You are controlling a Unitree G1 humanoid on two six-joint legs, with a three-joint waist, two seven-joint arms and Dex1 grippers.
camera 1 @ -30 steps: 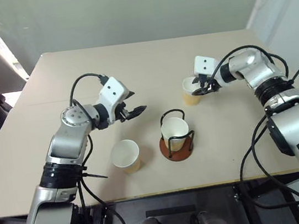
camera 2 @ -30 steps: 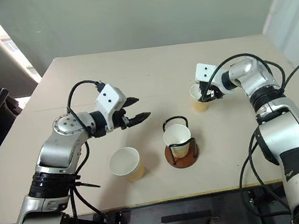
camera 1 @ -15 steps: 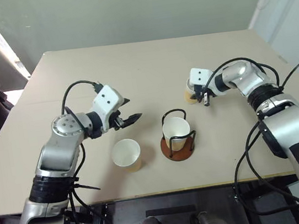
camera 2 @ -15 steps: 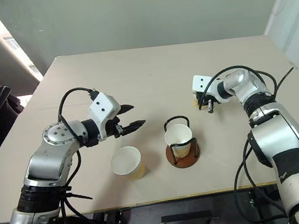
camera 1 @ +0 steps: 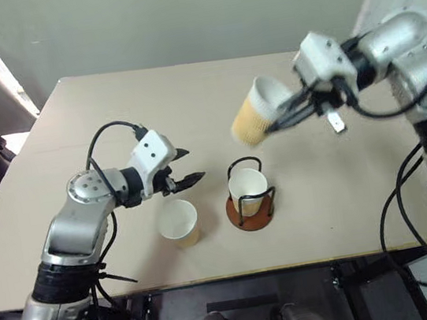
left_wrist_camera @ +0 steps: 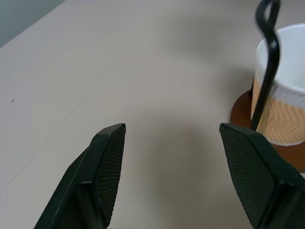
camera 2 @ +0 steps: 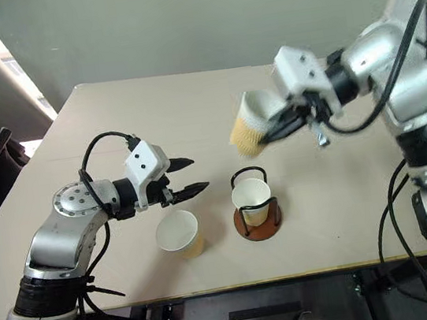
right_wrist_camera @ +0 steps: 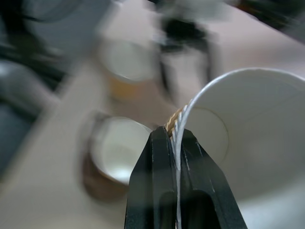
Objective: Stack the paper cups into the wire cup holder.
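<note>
The right gripper (right_wrist_camera: 175,138) pinches the rim of a tilted paper cup (camera 1: 255,113) in the air above the wire cup holder (camera 1: 251,203), where a second cup (camera 1: 249,187) sits; a third cup (camera 1: 179,222) stands just left of the holder; the left gripper (camera 2: 185,177) hovers open behind that cup, holding nothing.

No readable text, labels or numbers anywhere.

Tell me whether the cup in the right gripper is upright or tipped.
Tipped. The cup hangs in the air on its side, mouth toward the right gripper, whose fingers pinch its rim.
</note>
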